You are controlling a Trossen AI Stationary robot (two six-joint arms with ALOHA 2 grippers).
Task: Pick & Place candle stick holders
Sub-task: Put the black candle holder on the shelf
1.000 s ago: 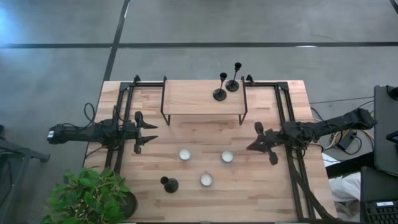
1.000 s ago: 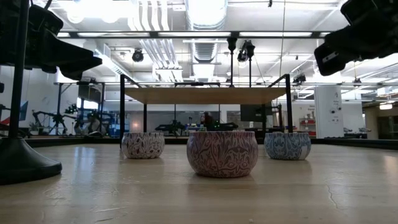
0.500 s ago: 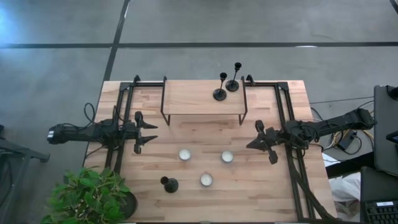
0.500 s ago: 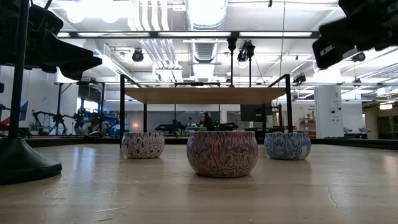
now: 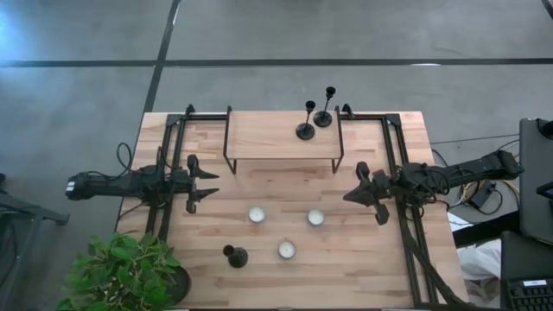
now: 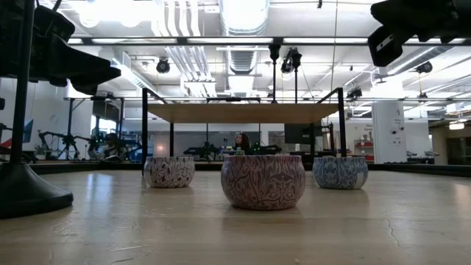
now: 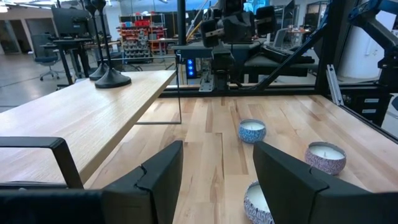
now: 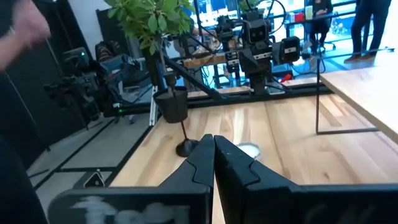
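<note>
1. Landmark: the raised wooden shelf (image 5: 281, 134) at the far middle of the table (image 5: 363, 276).
2. Done, as far as I can judge: two candle stick holders stand upright on the shelf near its right end, one (image 5: 305, 130) just inside the shelf's right leg and the second (image 5: 324, 117) just behind it, close together.
3. Left: the third holder (image 5: 236, 256) stands on the table, well in front of the shelf's left part, near the potted plant (image 5: 125, 272).
4. Three candle tins (image 5: 285, 250) sit on the table between the shelf and the near edge; they seem to be bystanders.
5. The left gripper (image 5: 207, 183) hangs just in front of the shelf's left leg, jaws partly parted and empty.
6. The right gripper (image 5: 352, 195) hangs in front of the shelf's right leg, fingers pressed together, holding nothing.
7. Judgement: roughly two thirds done; the last holder needs fetching, and the left arm sits nearer to it.
</note>
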